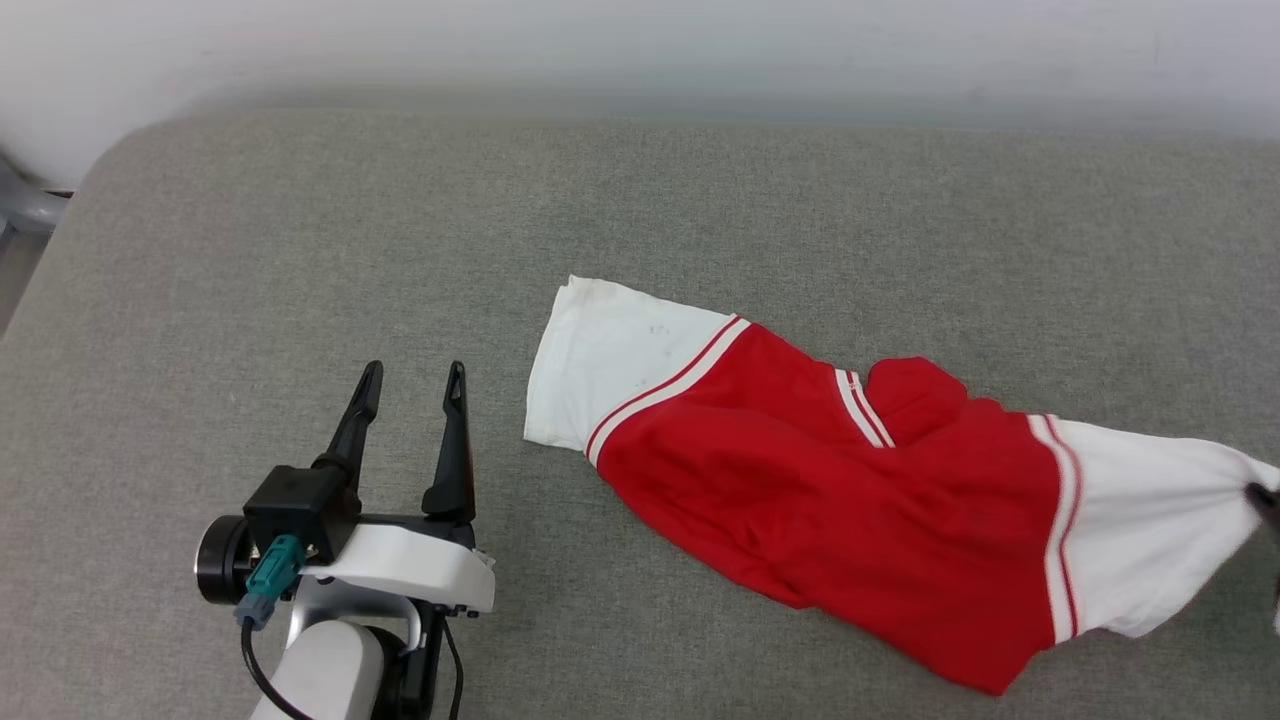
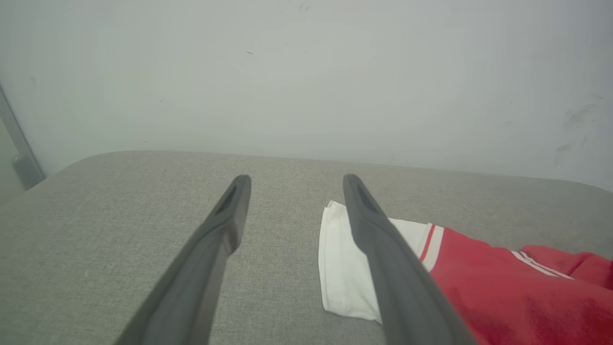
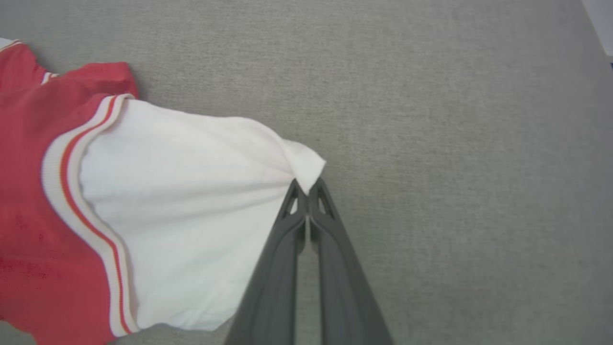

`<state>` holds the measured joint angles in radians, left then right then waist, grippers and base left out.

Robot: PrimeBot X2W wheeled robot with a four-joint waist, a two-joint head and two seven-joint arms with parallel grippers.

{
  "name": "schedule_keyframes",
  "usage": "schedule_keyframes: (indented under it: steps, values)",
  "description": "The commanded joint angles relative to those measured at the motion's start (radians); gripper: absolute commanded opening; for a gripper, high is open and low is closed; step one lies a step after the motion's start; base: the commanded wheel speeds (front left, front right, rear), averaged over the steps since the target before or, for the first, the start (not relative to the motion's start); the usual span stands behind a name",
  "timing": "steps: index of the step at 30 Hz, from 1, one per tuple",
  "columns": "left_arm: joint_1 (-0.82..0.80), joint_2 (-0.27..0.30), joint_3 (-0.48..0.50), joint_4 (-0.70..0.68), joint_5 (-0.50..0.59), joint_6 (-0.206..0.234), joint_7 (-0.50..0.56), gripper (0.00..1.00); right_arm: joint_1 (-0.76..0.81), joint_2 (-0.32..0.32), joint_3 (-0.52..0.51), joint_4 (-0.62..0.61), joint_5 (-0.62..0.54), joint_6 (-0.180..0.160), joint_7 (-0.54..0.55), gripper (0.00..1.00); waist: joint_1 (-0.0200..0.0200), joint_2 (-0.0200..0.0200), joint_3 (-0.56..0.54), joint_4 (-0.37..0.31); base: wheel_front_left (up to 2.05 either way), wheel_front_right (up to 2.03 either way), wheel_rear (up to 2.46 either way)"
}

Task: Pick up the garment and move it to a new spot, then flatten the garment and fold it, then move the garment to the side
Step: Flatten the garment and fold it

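The garment [image 1: 830, 480] is a red jersey with white sleeves and red-white striped trim, lying crumpled across the grey cushion. My right gripper [image 3: 306, 184] is shut on the cuff of the garment's white sleeve [image 3: 191, 215], pinching a tuft of cloth between its tips; in the head view that gripper [image 1: 1262, 495] is just at the right edge. My left gripper [image 1: 412, 382] stands open to the left of the other white sleeve [image 1: 610, 360], apart from it. In the left wrist view the left gripper [image 2: 292, 184] has nothing between its fingers, and the garment [image 2: 503, 292] lies to the right.
The grey fabric cushion [image 1: 300, 250] spreads wide, with bare surface to the left and behind the garment. A pale wall [image 1: 640, 50] runs along its far edge. A grey metal piece [image 1: 25, 205] shows past the cushion's rounded far left corner.
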<state>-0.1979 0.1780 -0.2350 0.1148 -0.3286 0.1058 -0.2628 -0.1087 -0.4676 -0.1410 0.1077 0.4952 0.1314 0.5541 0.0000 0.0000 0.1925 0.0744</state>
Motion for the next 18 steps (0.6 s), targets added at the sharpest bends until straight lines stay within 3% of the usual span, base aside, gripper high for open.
schedule_keyframes:
  steps: [1,7,14,15,16,18]
  values:
    - [0.005,-0.002,0.004,-0.003,0.004,-0.004,-0.003,1.0,-0.013,-0.007,-0.015,0.01,-0.008,-0.001,0.001,0.0,0.0,0.0,0.001,-0.002,0.0,0.0,0.0]
    - [0.003,-0.006,0.007,0.005,0.009,-0.009,-0.003,1.0,-0.003,-0.006,-0.156,0.147,-0.012,-0.001,0.006,0.0,0.0,0.0,0.015,-0.008,0.0,0.0,0.0]
    - [0.003,-0.002,0.013,0.033,0.003,-0.012,-0.002,1.0,-0.018,0.065,-0.169,0.301,-0.004,-0.001,-0.087,0.03,0.0,0.0,0.018,-0.012,0.0,0.0,0.0]
    - [0.005,-0.001,0.013,0.036,0.001,-0.012,-0.002,1.0,-0.026,0.077,-0.177,0.314,-0.006,-0.001,-0.123,0.42,0.0,0.0,0.016,-0.013,0.0,0.0,0.0]
    - [0.007,0.0,0.014,0.042,-0.003,-0.012,0.003,1.0,-0.029,0.088,-0.181,0.327,-0.006,-0.001,-0.153,0.95,0.0,0.0,0.012,-0.014,0.0,0.0,0.0]
    - [0.013,0.007,0.018,0.052,-0.011,-0.013,0.014,1.0,-0.037,0.097,-0.188,0.336,-0.023,-0.001,-0.234,1.0,0.0,0.0,0.001,-0.017,0.0,0.0,0.0]
